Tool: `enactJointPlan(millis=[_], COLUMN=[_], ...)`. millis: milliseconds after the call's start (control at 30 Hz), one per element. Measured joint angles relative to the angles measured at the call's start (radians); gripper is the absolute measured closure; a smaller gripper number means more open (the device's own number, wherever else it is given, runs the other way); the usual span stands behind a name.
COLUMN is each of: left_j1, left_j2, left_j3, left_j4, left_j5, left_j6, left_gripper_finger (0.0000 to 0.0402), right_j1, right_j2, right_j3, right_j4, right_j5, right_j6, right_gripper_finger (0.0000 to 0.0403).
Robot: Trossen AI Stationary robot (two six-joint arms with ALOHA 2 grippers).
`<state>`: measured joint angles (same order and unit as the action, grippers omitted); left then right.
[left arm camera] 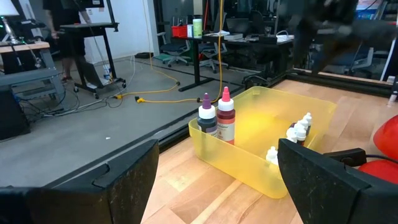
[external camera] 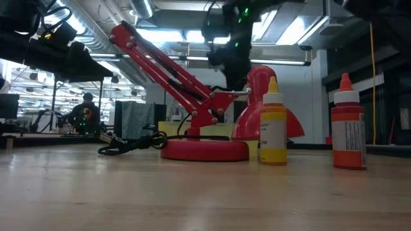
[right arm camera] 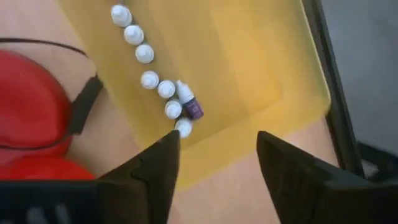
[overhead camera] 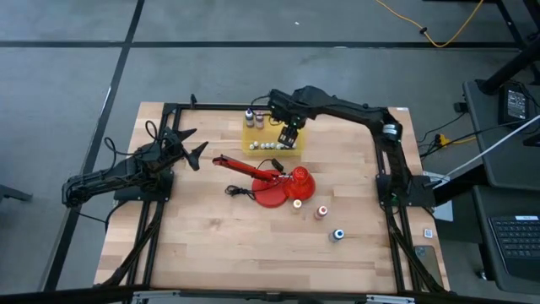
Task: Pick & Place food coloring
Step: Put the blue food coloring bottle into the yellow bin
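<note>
The right jaws (overhead camera: 290,135) stood apart and empty above the yellow bin (overhead camera: 291,153) at the far middle of the table (overhead camera: 211,245), over its right part. In the right wrist view a small purple bottle (right arm camera: 192,106) lay on its side on the bin floor beside a row of white-capped bottles (right arm camera: 144,53). The step in hand looked like a release just made, or a return for the next bottle. To do it well, the arm should lift straight up clear of the bin wall before swinging toward the three bottles left on the table: the yellow bottle (overhead camera: 297,203), the orange-red bottle (overhead camera: 321,211) and the blue bottle (overhead camera: 338,235), near and right of the red lamp (overhead camera: 278,180), whose shade crowds the yellow one.

The left jaws (overhead camera: 191,152), also open and empty, waited at the left of the table.

The left wrist view showed two taller bottles, a purple-tipped one (left arm camera: 207,116) and a red one (left arm camera: 226,120), upright in the bin's left end. The low view showed the yellow and orange-red bottles standing upright, with the blue one out of frame.
</note>
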<state>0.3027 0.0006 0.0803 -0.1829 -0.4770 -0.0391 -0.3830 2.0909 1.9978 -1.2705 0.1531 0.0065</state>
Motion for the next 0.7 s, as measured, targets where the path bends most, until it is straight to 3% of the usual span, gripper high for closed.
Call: enactJointPlan(millis=[233, 533, 700], left_j1=[0.000, 0.000, 0.000], left_j2=[0.000, 0.000, 0.000], left_j3=[0.000, 0.000, 0.000], left_j4=[0.000, 0.000, 0.000], left_j5=[0.000, 0.000, 0.000], left_j6=[0.000, 0.000, 0.000], left_gripper_finger=[0.0083, 0.0083, 0.0083], right_j1=[0.130, 0.398, 0.561], right_j2=[-0.178, -0.500, -0.585], right_j3=[-0.119, -0.455, -0.552], right_j4=[-0.066, -0.013, -0.021], right_j5=[0.045, 0.081, 0.055], right_j6=[0.213, 0.621, 0.890], right_gripper_finger=[0.0158, 0.0173, 0.0179])
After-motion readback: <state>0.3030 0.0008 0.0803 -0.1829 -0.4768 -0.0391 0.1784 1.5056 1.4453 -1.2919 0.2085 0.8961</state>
